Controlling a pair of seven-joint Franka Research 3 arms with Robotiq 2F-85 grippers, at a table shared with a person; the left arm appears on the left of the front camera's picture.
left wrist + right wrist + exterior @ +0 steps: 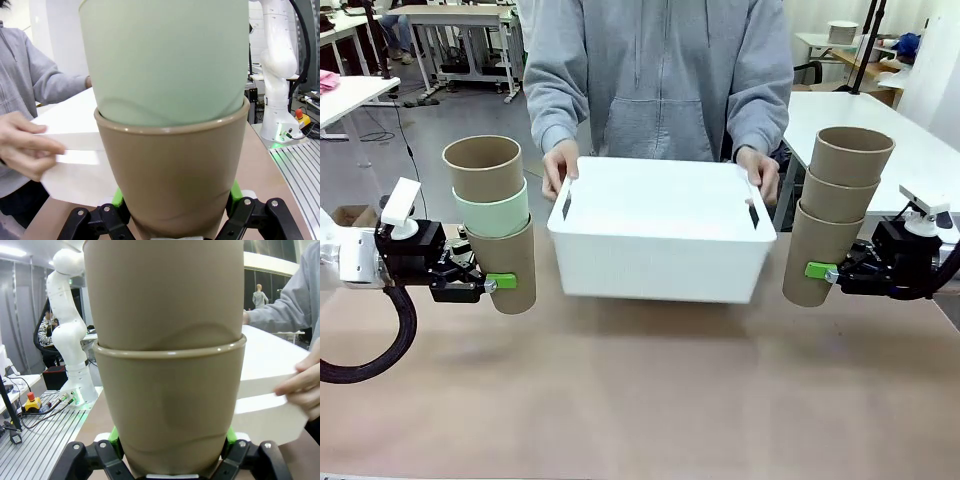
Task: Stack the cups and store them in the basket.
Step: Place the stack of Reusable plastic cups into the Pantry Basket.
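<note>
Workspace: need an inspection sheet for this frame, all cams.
Surface: tan tabletop, no spills seen.
Job's things: left stack, tan, mint and tan cups nested; right stack, three tan cups nested; white basket between them, held by the person's hands at its far rim.
Clutter: nothing seen.
Grippers: left gripper shut on the left stack's bottom cup; right gripper shut on the right stack's bottom cup.
Cables: black hose loops off the left arm over the table.
Surroundings: white tables behind the person.

brown table [640, 400] | grey hoodie [660, 70] (person, far side) | white table [930, 150]
</note>
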